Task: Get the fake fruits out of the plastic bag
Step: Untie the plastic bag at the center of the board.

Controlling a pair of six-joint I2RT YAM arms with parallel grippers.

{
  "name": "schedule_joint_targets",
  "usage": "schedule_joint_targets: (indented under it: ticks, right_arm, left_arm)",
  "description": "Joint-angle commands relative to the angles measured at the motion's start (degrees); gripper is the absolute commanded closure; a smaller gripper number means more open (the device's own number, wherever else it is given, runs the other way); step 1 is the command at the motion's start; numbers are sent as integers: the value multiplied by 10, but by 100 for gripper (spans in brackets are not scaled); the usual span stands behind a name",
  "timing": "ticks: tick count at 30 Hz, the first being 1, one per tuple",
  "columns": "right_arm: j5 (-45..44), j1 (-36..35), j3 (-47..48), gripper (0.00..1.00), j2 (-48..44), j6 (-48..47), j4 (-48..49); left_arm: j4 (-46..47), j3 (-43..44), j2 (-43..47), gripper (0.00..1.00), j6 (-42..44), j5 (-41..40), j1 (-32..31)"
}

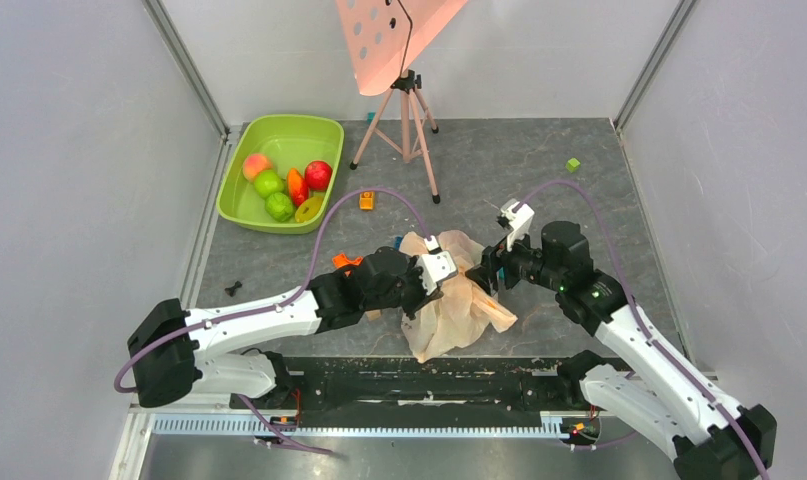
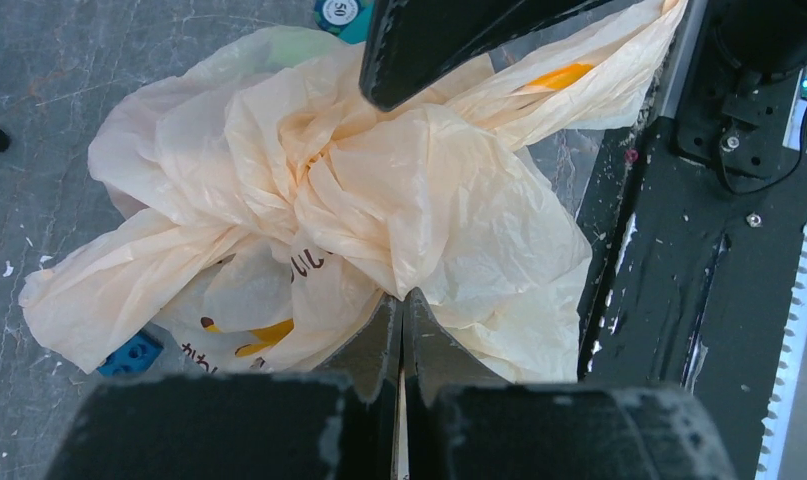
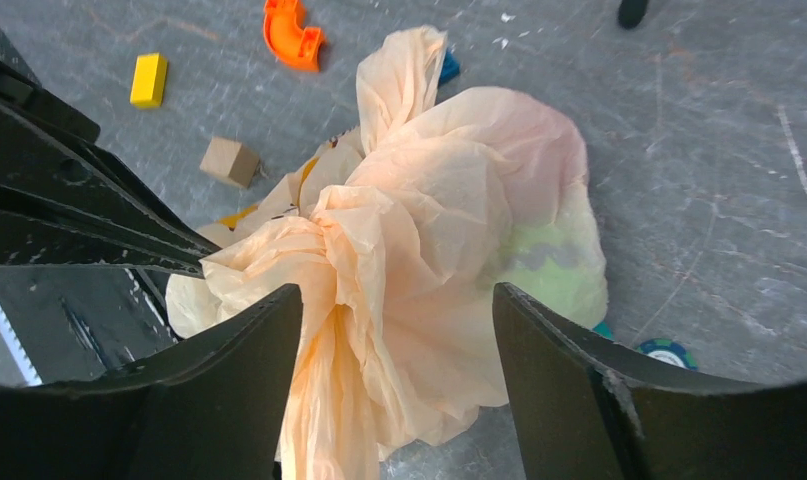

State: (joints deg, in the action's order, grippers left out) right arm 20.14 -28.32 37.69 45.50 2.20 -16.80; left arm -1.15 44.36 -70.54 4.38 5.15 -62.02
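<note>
The top camera looks down on the tabletop (image 1: pixel 539 170) from the near edge. Both wrist cameras view the plastic bag (image 2: pixel 379 200) closely, apparently from opposite sides.

A robot test lab: plain pale walls (image 1: pixel 69 150) box in a grey tabletop (image 1: pixel 499 170), a tripod (image 1: pixel 408 110) stands at the back, and left of the tripod a green tub (image 1: pixel 289 135) holds fake fruits (image 1: pixel 269 183).
</note>
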Motion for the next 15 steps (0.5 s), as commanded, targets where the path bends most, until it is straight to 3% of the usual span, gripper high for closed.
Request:
schedule_joint_targets:
  ticks: [1, 7, 15]
  right_arm:
    - [50, -2, 18, 29, 31, -41, 22]
    - [60, -2, 3, 33, 57, -44, 52]
    - [57, -2, 22, 46, 108, -40, 80]
  left_arm:
    - [-8, 7, 0, 98, 35, 9, -7]
    - [0, -6, 5, 98, 31, 6, -9]
    - [0, -7, 6, 98, 34, 5, -11]
